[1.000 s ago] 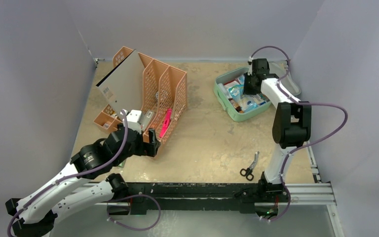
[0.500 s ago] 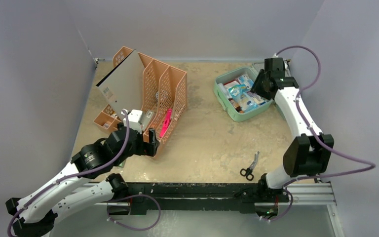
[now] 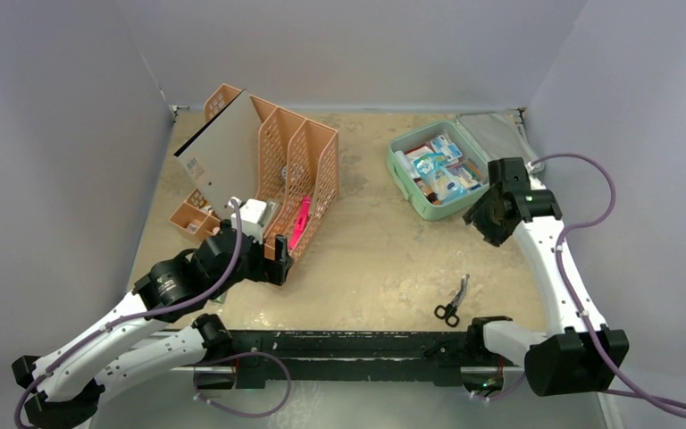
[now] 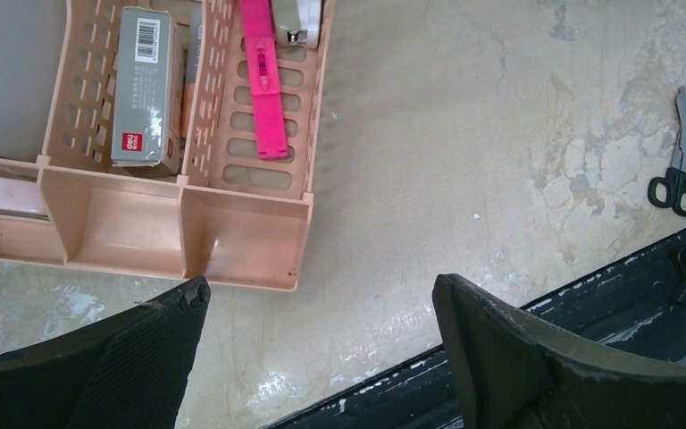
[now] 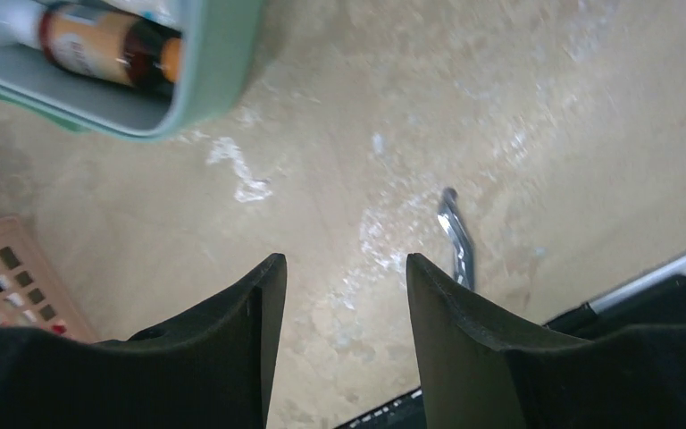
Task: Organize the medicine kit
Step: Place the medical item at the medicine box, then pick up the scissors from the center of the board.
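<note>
Medicine kit [image 3: 432,212] with lid open at far right of table [image 3: 384,259], right gripper [image 5: 344,268] just beside its near corner, jaws partly apart, empty, left gripper [image 4: 317,295] near orange rack [image 4: 246,237], jaws wide, empty

A robotics lab test cell rather than a home, shop or office. Boxed in on the left, far and right sides by plain grey-lilac panels [image 3: 54,134]. Within, a stained, worn beige table top [image 3: 384,259]. Along its near edge a black mounting rail [image 3: 348,344], bearing a white-and-black left arm [image 3: 107,328] and right arm [image 3: 558,273], with purple cables [image 3: 611,192] looping off both. Laid out as props: an orange mesh file rack [image 3: 295,161] at far left, an open mint-green medicine kit [image 3: 396,174] at far right, black-handled scissors [image 3: 451,304] near the rail.
</note>
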You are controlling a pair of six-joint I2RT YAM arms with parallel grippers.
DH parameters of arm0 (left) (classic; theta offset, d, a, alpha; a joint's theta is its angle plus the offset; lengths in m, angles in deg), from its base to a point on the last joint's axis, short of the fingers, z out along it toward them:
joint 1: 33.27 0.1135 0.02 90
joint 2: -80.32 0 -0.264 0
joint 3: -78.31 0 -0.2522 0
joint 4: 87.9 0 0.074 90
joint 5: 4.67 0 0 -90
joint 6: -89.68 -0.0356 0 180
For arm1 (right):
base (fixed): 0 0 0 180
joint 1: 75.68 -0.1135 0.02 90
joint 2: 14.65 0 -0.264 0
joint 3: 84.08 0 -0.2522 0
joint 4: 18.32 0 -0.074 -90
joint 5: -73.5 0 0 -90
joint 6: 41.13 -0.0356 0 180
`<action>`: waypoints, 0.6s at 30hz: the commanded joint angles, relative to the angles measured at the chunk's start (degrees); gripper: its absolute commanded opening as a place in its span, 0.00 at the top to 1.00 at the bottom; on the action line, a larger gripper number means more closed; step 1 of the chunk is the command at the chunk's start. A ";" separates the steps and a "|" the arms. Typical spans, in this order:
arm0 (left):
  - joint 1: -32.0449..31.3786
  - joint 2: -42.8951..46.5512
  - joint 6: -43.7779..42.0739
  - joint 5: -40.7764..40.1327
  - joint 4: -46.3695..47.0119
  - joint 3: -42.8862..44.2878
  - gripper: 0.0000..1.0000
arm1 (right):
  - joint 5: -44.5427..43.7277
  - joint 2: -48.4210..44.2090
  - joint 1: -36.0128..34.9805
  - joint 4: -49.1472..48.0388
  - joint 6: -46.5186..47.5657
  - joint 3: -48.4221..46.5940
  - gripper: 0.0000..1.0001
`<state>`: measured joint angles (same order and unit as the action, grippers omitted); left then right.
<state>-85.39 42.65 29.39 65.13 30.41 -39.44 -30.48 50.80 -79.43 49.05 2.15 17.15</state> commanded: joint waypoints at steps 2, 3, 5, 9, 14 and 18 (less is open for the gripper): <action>0.25 1.38 -0.96 1.20 1.43 -0.22 0.05 | -0.62 -0.81 -0.29 8.70 -6.59 6.71 0.46; 0.26 1.80 -0.82 1.36 1.30 -0.39 0.05 | 0.08 -1.04 -0.29 8.83 -6.79 8.13 0.46; 0.22 2.66 -0.64 1.70 1.34 -0.71 0.05 | 0.90 -1.19 -0.28 8.88 -7.34 10.59 0.47; 0.26 3.54 -0.57 1.43 1.36 -0.72 0.06 | 1.14 -0.76 -0.29 6.58 -6.81 14.20 0.48; 0.18 3.83 0.03 1.39 0.69 -0.85 0.06 | 0.62 2.70 -0.29 1.70 -6.17 18.51 0.48; 0.17 3.91 0.30 0.91 0.31 -0.81 0.06 | 1.89 6.38 -0.37 -0.66 -6.42 20.72 0.48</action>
<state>-85.39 46.17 29.09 66.13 30.26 -40.05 -28.95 54.50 -79.43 50.93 -2.99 35.86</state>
